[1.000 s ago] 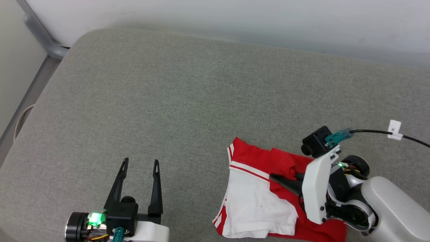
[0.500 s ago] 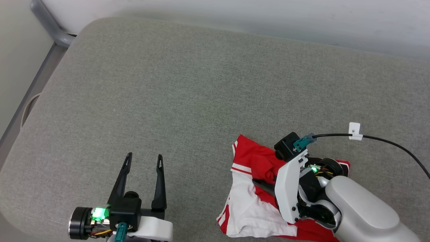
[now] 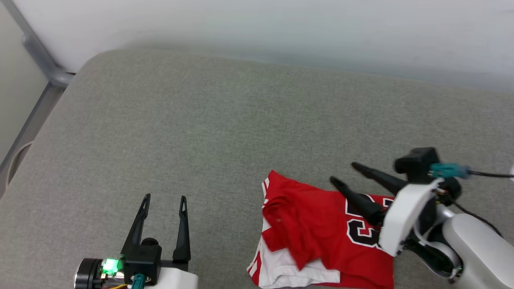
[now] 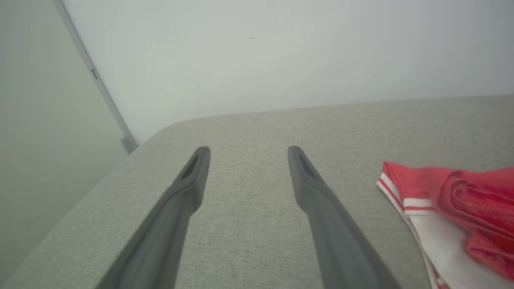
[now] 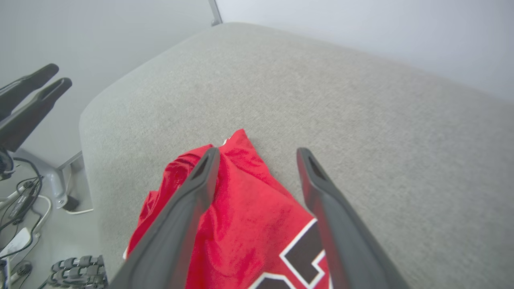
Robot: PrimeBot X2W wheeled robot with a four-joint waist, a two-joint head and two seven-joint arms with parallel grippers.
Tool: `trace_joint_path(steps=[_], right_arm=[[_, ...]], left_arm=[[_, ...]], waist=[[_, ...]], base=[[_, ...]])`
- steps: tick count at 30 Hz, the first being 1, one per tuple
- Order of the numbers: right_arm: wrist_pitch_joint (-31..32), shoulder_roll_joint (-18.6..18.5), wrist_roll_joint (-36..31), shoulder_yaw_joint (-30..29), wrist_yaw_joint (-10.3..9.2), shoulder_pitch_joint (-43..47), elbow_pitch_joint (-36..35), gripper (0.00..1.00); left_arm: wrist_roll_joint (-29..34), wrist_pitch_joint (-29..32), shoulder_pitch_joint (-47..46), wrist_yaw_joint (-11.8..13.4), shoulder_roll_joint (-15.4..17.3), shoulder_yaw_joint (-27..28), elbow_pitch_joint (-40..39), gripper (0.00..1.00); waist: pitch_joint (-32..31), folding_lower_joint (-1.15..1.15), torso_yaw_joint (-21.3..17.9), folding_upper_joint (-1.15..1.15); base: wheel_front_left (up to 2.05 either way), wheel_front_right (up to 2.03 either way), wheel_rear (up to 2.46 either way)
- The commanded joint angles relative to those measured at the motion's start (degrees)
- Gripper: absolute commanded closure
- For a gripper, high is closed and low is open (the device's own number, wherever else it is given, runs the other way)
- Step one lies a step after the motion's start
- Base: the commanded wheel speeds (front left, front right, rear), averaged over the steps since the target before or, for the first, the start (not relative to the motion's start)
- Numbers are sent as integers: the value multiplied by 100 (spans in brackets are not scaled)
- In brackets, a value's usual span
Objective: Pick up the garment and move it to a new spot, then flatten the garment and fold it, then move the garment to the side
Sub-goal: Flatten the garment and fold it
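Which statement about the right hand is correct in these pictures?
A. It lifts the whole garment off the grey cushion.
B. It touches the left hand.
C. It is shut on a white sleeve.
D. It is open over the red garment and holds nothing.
D: the right hand is spread wide and grips no cloth, while the garment lies loose on the grey cushion.

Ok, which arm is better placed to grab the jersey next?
Right. The right gripper hangs over the red jersey, fingers open, one finger across its printed number. The left gripper is open too but sits apart from it over bare grey cushion.
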Motion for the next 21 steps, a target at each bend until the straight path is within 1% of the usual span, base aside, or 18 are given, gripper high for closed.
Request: trace_joint_path(steps=[1,3,5,8,10,12,14,16,18,21], right_arm=[[-264,-64,-138,-245,-5,220,-104,0],[-621,-161,-454,-584,-5,420,-227,0],[-985,-179,-897,-968,-5,670,-268,0],[-1519,17,-1595,-1687,-5,1075,-292,0],[-1816,275,-1969,-2241,-5,1373,-319,0],[-2091,482,-2480,-2740,-5,1635,-411,0],[-2252,860,-2799,-3211,-5,1950,-496,0],[-2351,1126,-3162,-3555,-5,2183,-662,0],[-2411,1443,-3359,-3850,-6,2448,-797,0],[-2448,1774,-3609,-4087,-6,2792,-983,0]], left_arm=[[-12,-13,85,-21,35,26,5,0],[-22,-13,114,-28,61,55,10,0],[-35,-13,164,-37,79,85,19,0],[-53,-13,216,-50,107,129,21,0],[-54,-13,258,-56,121,155,4,0],[-54,-13,293,-77,135,169,-2,0],[-55,-13,312,-85,142,177,14,0],[-36,-13,329,-66,138,188,14,0],[-27,-13,358,-59,135,191,9,0],[-25,-13,418,-76,139,184,9,0]], waist=[[-141,0,-148,0],[-218,0,-229,0],[-285,0,-312,0],[-379,0,-427,0],[-427,0,-503,0],[-467,0,-564,0],[-515,0,-618,0],[-558,0,-670,0],[-600,0,-712,0],[-651,0,-753,0]], base=[[0,0,0],[0,0,0],[0,0,0],[0,0,0],[0,0,0],[0,0,0],[0,0,0],[0,0,0],[0,0,0],[0,0,0]])
